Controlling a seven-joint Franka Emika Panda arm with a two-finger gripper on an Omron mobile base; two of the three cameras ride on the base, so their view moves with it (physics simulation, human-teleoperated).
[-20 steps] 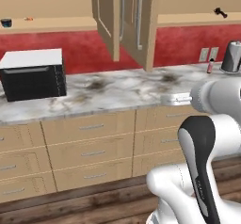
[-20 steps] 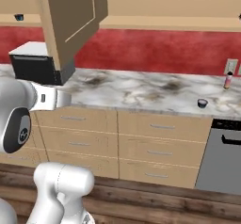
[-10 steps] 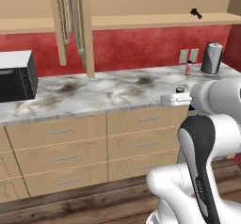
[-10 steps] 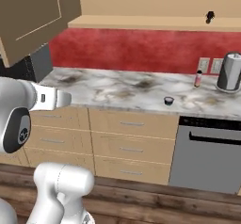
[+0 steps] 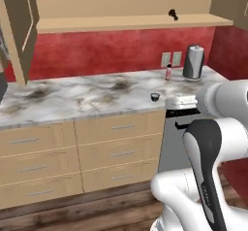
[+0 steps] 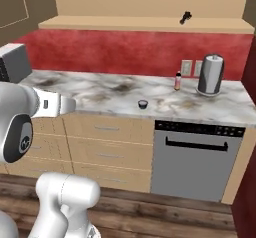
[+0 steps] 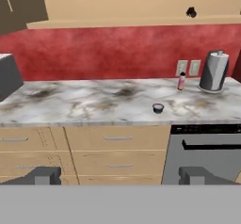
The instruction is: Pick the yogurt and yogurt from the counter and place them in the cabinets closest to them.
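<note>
Yogurt cup: one small yogurt [image 7: 158, 108] is sitting upright on the counter [image 7: 84, 103], straight ahead of the gripper and a little to its right, well apart from the fingers; the base views are showing it too [image 5: 155, 97] [image 6: 143, 103], alone near the counter's front edge.
Second yogurt: a small dark thing [image 7: 191, 12] is resting on the shelf board [image 7: 132, 21] high above, up and to the right of the gripper; too small to tell if it is the other cup.
Gripper: the gripper [image 7: 120, 175] is hanging in front of the drawers, jaws standing wide apart, gripping nothing.
Bottle: a slim pink-red bottle [image 7: 181, 82] is standing beyond the yogurt, by the red back wall.
Canister: a tall silver-grey canister [image 7: 213, 71] is standing just right of the bottle, farther to the gripper's right.
Dishwasher: a grey dishwasher front [image 7: 202, 152] is showing below the counter, ahead of the right finger.
Cabinet door: an open tan cabinet door [image 5: 19, 26] is hanging far off to the left.
</note>
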